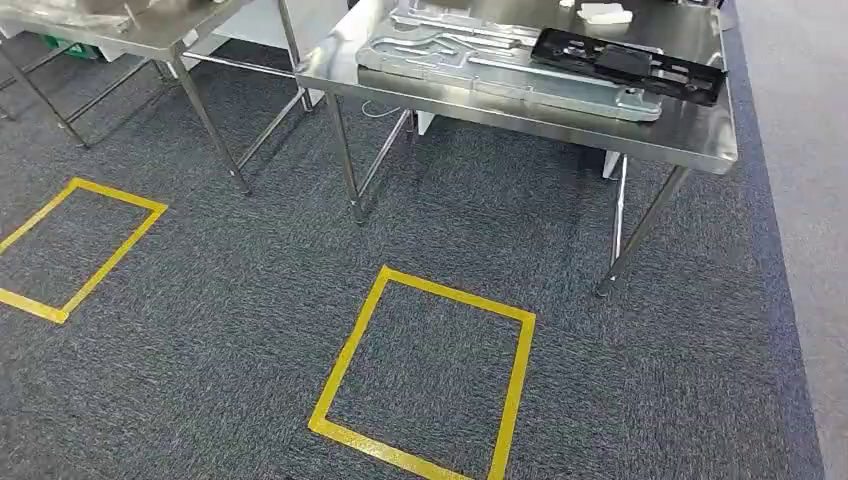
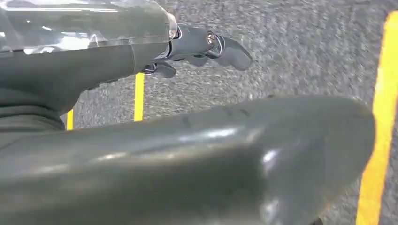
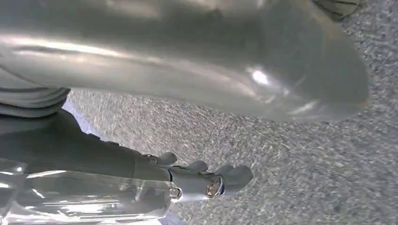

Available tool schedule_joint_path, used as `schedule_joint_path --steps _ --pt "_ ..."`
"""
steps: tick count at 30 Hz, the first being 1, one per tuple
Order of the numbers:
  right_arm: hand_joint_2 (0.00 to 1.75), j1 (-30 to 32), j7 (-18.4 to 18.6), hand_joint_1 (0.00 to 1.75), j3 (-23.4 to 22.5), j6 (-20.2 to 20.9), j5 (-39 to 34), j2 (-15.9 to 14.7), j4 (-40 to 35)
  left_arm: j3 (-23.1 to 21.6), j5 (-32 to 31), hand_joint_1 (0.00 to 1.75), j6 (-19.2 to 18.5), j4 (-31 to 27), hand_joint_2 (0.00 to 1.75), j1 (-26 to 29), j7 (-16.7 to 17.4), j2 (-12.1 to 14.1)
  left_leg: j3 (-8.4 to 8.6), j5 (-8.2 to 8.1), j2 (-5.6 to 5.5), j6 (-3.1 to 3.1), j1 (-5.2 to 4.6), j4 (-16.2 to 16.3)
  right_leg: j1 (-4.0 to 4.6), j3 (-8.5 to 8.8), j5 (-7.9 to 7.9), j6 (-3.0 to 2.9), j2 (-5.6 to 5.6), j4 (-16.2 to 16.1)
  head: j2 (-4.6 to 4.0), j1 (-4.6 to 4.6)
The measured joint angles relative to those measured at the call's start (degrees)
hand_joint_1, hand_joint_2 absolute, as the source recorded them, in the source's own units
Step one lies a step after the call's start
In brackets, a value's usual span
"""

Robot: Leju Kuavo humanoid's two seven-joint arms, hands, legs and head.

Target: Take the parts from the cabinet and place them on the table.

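1. Parts lie flat on the steel table [image 1: 560, 115]: a silver plate [image 1: 480, 62] and a black frame [image 1: 630, 65], long axes running across the tabletop.
2. Left hand [image 2: 197, 44] and right hand [image 3: 202, 180] hang above carpet, fingers extended, grasping nothing.

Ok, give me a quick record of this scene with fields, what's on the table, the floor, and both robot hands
table: steel table, straight ahead
on table: silver metal plate, black flat part overlapping it, white item behind
floor: dark carpet with yellow tape squares
left robot hand: over the carpet, holding nothing
right robot hand: over the carpet, holding nothing
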Motion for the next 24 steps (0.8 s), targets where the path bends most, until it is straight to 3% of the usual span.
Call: schedule_joint_path --steps 1,2,3,4,5,6,7,8,9,10,11,12,15,16,17,18,19,20,21,22,23,24 --pt "0.0 -0.04 0.0 0.0 0.13 0.0 0.04 -0.02 -0.09 0.02 0.04 0.0 0.02 0.0 0.0 0.12 0.0 -0.02 0.93 0.74 -0.77 0.36 1.08 -1.09 -0.01 0.26 -0.44 0.46 0.24 0.29 0.0 0.02" --pt "0.0 -0.01 -0.09 0.0 0.2 -0.02 0.13 -0.04 -0.07 0.04 0.09 0.0 0.07 0.0 0.0 0.18 -0.04 -0.02 1.27 0.89 -1.33 0.45 0.9 -1.52 -0.15 -0.03 -1.28 0.76 3.66 1.52 -0.02 0.06" --pt "0.0 0.08 -0.09 0.0 0.33 0.0 0.15 -0.04 -0.07 0.07 0.24 0.0 0.15 0.0 0.0 0.02 -0.05 -0.02 1.16 1.05 -1.88 0.99 0.95 -1.52 -0.22 -1.8 -3.37 0.74 6.04 4.84 0.0 0.09" --pt "0.0 0.12 -0.07 0.0 0.46 0.0 0.15 -0.02 -0.07 0.07 0.48 0.0 0.15 0.0 0.0 -0.19 -0.04 -0.04 1.02 1.07 -2.74 0.99 0.93 -1.51 -0.25 -4.19 -5.59 0.78 7.1 9.47 0.0 0.06" --pt "0.0 0.2 -0.07 0.0 0.59 0.0 0.2 0.0 -0.07 0.07 0.72 0.0 0.15 0.0 0.0 -0.22 -0.04 -0.09 1.02 1.05 -3.5 1.03 0.86 -1.5 -0.23 -6.58 -7.26 0.85 7.47 13.92 0.0 0.06" --pt "0.0 0.29 -0.04 0.0 0.61 0.0 0.2 0.0 -0.04 0.09 0.92 0.0 0.17 0.0 0.0 -0.2 -0.04 -0.11 1.06 1.03 -4.43 1.05 0.81 -1.45 -0.21 -8.28 -7.57 0.92 7.55 16.71 -0.02 0.09" --pt "0.0 0.38 -0.04 0.0 0.64 0.0 0.2 0.0 -0.02 0.09 0.9 0.0 0.24 0.0 0.0 -0.08 -0.04 -0.11 1.14 1.0 -5.31 1.06 0.81 -1.39 -0.21 -8.69 -6.42 0.95 7.59 16.64 -0.02 0.06" --pt "0.0 0.38 -0.04 0.0 0.64 0.0 0.2 0.0 -0.02 0.11 0.92 0.0 0.28 0.0 0.0 0.05 -0.02 -0.11 1.26 0.93 -6.18 0.99 0.81 -1.27 -0.24 -7.99 -4.14 0.93 7.63 14.22 0.0 0.06" --pt "0.0 0.44 -0.04 0.0 0.66 0.0 0.2 0.0 0.0 0.13 0.92 0.0 0.31 0.0 0.0 0.15 -0.04 -0.11 1.38 0.8 -7.12 0.83 0.83 -1.05 -0.32 -6.28 -1.04 0.87 7.96 9.74 0.0 0.06" --pt "0.0 0.47 0.02 0.0 0.66 0.0 0.2 -0.02 0.0 0.13 0.92 0.0 0.33 0.0 0.0 0.16 -0.02 -0.13 1.39 0.59 -8.0 0.62 0.84 -0.69 -0.52 -4.1 2.1 0.8 9.34 4.25 0.0 0.09" --pt "0.0 0.59 0.13 0.0 0.66 0.04 0.22 -0.02 0.08 0.13 0.94 0.0 0.37 0.0 0.0 0.14 -0.02 -0.18 0.99 0.34 -8.5 0.39 0.93 -0.43 -0.75 -2.89 1.84 0.45 12.46 1.68 -0.02 0.09" --pt "0.0 0.56 0.22 0.0 0.68 0.07 0.22 -0.02 0.13 0.13 0.94 0.0 0.44 0.0 0.0 -0.02 0.0 -0.17 0.64 0.06 -9.09 -0.02 0.57 0.28 -0.74 -2.86 1.62 0.35 12.89 0.6 0.0 0.06" --pt "0.0 0.26 0.63 0.0 0.77 0.13 0.31 0.0 0.13 0.15 0.96 0.0 0.61 0.0 0.0 0.28 0.07 -0.18 0.27 0.34 -10.71 -1.0 1.05 -0.37 -0.25 -2.63 1.51 -0.5 11.22 0.77 0.0 0.06" --pt "0.0 0.2 0.7 0.0 0.79 0.17 0.31 0.26 0.11 0.15 0.94 0.0 0.63 0.02 0.0 0.37 0.17 -0.09 0.43 0.13 -10.73 -1.25 0.71 -0.07 -1.0 -2.33 1.76 -0.96 10.26 0.18 0.0 0.06" --pt "0.0 0.31 0.81 0.0 0.79 0.17 0.31 0.26 0.13 0.15 0.94 0.0 0.63 0.0 0.0 0.48 0.2 -0.11 0.11 -0.55 -7.27 -1.47 0.56 1.05 -0.97 -2.0 1.77 -1.26 9.66 -0.11 -0.02 0.06" --pt "0.0 0.44 0.79 0.0 0.79 0.17 0.31 0.26 0.13 0.15 0.94 0.0 0.63 0.0 0.0 0.37 0.24 -0.11 -1.43 -2.5 -4.96 -1.75 0.69 4.1 -0.92 -1.87 1.67 -1.75 8.85 -0.19 0.0 0.04" --pt "0.0 0.59 0.79 0.0 0.79 0.24 0.31 0.26 0.13 0.15 0.94 0.0 0.63 0.0 0.0 0.15 0.44 -0.11 -3.87 -4.88 -4.06 -2.08 1.02 8.83 -0.77 -1.79 1.54 -1.93 7.97 -0.18 0.0 0.02" --pt "0.0 0.7 0.81 0.0 0.79 0.26 0.33 0.26 0.15 0.15 0.99 0.0 0.63 0.0 0.0 0.09 0.59 -0.11 -6.08 -6.51 -3.83 -2.37 1.32 13.02 -0.69 -1.73 1.42 -1.96 7.16 -0.17 0.0 0.04" --pt "0.0 0.71 0.83 0.0 0.79 0.37 0.48 0.24 0.17 0.15 1.03 0.0 0.63 0.0 0.0 0.12 0.74 -0.11 -7.8 -7.26 -3.72 -2.64 1.55 16.13 -0.64 -1.68 1.25 -1.94 6.42 -0.14 0.0 0.04" --pt "0.0 0.68 0.96 0.0 0.79 0.48 0.59 0.22 0.2 0.15 1.07 0.0 0.63 0.0 0.0 0.25 0.96 -0.13 -8.46 -6.8 -3.61 -2.82 1.78 17.02 -0.64 -1.52 1.08 -1.85 5.69 -0.12 0.0 0.04" --pt "0.0 0.65 0.98 0.0 0.81 0.52 0.68 0.24 0.2 0.15 1.09 0.0 0.66 0.0 0.0 0.39 1.14 -0.13 -7.78 -5.16 -3.41 -2.92 1.9 15.35 -0.64 -1.3 0.89 -1.76 5.03 -0.12 0.0 0.04" --pt "0.0 0.63 1.01 0.0 0.85 0.59 0.74 0.24 0.2 0.15 1.07 0.0 0.66 0.0 0.0 0.46 1.18 -0.15 -5.79 -2.54 -3.05 -2.91 1.95 11.17 -0.68 -0.94 0.63 -1.56 4.31 -0.09 0.0 0.04"
